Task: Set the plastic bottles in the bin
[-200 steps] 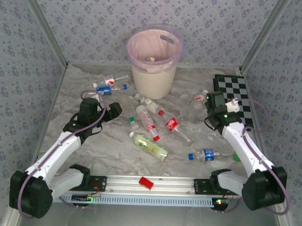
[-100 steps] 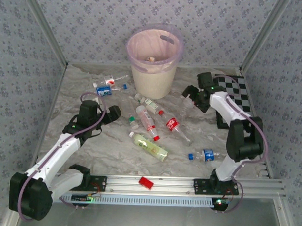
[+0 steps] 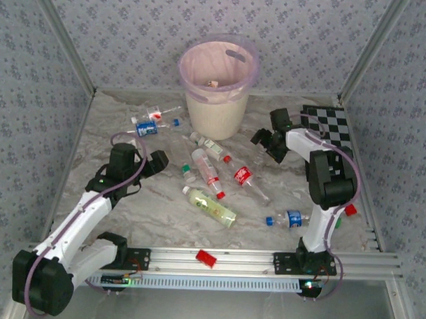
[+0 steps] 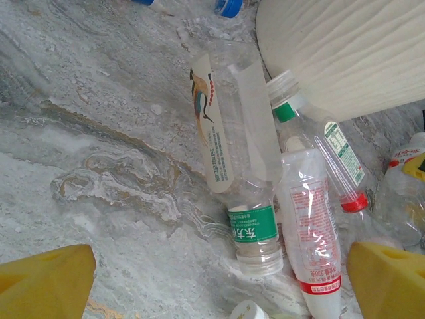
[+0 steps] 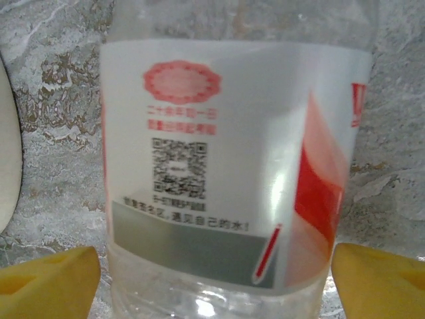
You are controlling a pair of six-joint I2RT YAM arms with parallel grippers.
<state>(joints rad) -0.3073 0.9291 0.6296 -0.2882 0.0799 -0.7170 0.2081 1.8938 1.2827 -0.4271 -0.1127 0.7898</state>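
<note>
Near table (image 3: pixel 127 212) centre: plastic bottles (image 3: pixel 211 206) lie loose on their sides. Left gripper (image 3: pixel 159 159): jaws spread, pointing at that cluster. Further back, right gripper (image 3: pixel 261 140): fingers (image 5: pixel 50 282) flank a red-and-white-labelled bottle (image 5: pixel 232 166); whether they pinch it, cannot tell. Bin (image 3: pixel 216 107) stands upright, far centre.

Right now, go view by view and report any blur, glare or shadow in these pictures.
Top external: even soft light, faint shadows, the bin sharp. Left wrist: glare streaks on the clear bottle; the yellow left fingers at the bottom corners blurred. Right wrist: the labelled bottle is very close and slightly soft, with a bright streak; the right fingers blurred too.
</note>
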